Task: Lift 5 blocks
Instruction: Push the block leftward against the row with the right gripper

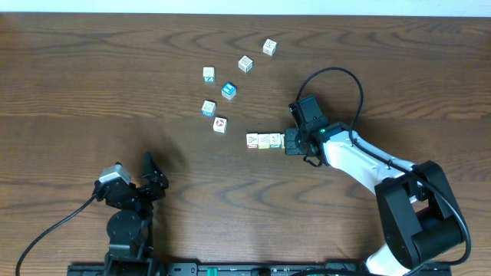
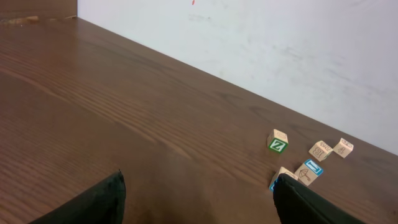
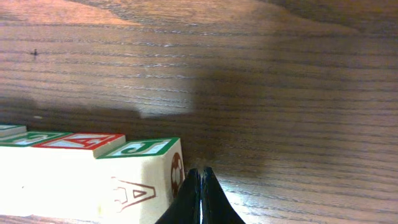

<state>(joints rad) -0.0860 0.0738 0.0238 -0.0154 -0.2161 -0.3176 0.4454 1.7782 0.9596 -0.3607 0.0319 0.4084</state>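
Observation:
A row of four cream blocks [image 1: 264,141] lies mid-table; in the right wrist view its nearest block [image 3: 140,180] has a green-edged top and a red-printed side. My right gripper [image 1: 288,142] is shut, its tips [image 3: 200,175] resting against that block's end face and holding nothing. More loose blocks are scattered behind: one with a red ring [image 1: 220,124], one with a green face [image 1: 209,73] [image 2: 278,142], and two further back [image 1: 245,64] [image 1: 269,47]. My left gripper [image 1: 153,171] [image 2: 199,186] stands open over bare wood at the front left, away from all the blocks.
A blue-topped cube [image 1: 229,90] [image 2: 309,170] and a teal-edged cube [image 1: 209,108] sit among the scattered blocks. In the left wrist view a white wall [image 2: 280,56] rises behind the table's far edge. The right arm [image 1: 360,161] stretches in from the front right.

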